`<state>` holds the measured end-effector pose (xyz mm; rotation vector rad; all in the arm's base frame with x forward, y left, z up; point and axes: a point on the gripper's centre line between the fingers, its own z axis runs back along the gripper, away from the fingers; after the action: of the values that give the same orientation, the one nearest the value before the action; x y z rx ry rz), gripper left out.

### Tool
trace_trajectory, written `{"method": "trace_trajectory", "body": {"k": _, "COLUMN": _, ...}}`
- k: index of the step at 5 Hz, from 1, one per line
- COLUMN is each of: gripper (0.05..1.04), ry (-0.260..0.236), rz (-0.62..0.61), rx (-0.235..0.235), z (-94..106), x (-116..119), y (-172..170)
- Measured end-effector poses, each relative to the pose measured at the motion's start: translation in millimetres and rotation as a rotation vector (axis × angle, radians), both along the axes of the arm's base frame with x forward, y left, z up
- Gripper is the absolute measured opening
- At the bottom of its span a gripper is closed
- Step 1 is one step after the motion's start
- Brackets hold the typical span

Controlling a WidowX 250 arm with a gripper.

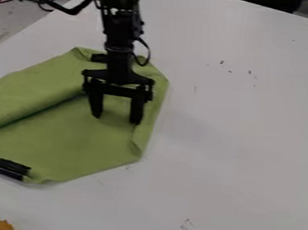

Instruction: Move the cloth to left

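My black two-finger gripper [116, 119] hangs with fingers spread wide over the folded green fabric cloth [67, 145], which lies on the smooth white table [241, 149] at the view's left.

The black arm [121, 31] is extended downward from the top edge. The gripper [116, 119] is pointed down, its fingers [137, 110] spread apart.

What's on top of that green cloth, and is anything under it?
The green cloth has black pieces at its edges, and the open pincer hangs over it. Whatever might lie underneath is covered, so I can't tell.
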<state>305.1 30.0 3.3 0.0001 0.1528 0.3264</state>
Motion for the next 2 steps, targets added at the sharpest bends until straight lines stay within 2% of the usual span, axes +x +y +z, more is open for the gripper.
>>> {"method": "trace_trajectory", "body": {"k": 1, "gripper": 0.999, "ry": -0.058, "rz": -0.02, "rx": -0.044, "z": -2.4, "x": 1.6, "y": -24.7}}
{"method": "trace_trajectory", "body": {"k": 2, "gripper": 1.0, "ry": -0.078, "rz": -0.056, "rx": -0.052, "z": -3.0, "x": 9.7, "y": -48.2}}
